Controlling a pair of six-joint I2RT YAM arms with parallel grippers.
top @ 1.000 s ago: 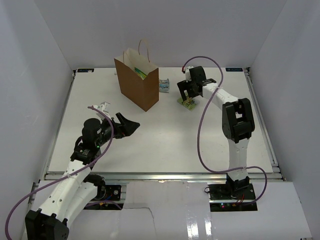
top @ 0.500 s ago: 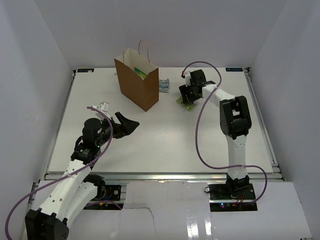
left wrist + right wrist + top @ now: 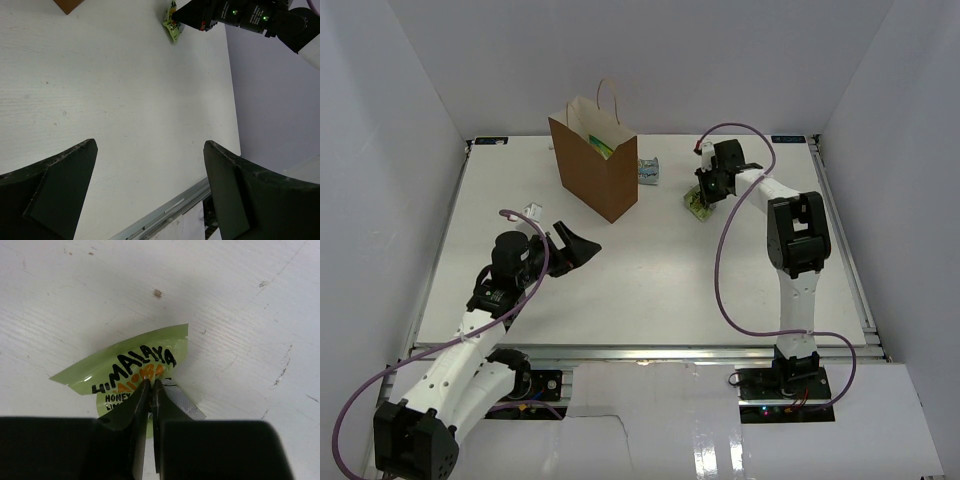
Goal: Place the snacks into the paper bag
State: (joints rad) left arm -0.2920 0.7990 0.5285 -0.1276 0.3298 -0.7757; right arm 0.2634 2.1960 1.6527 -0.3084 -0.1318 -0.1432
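Yellow-green packet [image 3: 131,371]: glossy, crinkled plastic film, roughly fan-shaped as it lies, with a flat sealed rim. It carries black lettering "HIMALAYA", orange print below that, and "HONEY" under the orange. It rests on the white worktop [image 3: 250,300], which is matt and finely grained, with scratches and one small brown spot in the upper middle of the right wrist view.

Right jaws: two slim dark tips drawn together to a hairline gap. They pinch the packet's middle at the centre of that view. A silvery strip of the film shows just right of the tips.

Overhead, I read the same packet [image 3: 696,205] upper right of centre, under the right jaws and apart from the paper bag [image 3: 592,172] on its left. The bag is stiff brown kraft and stands upright with its mouth open. Its inside is pale, a thin twisted loop handle rises above the rim, and something green shows in the mouth. A grey-blue packet [image 3: 648,171] lies just beside the bag's right side; I cannot tell whether they touch.

Left jaws: dark, wedge-shaped and wide apart, just left of centre in the overhead view, well apart from the bag and both packets. In the left wrist view the yellow-green packet [image 3: 171,26] is small at top centre.
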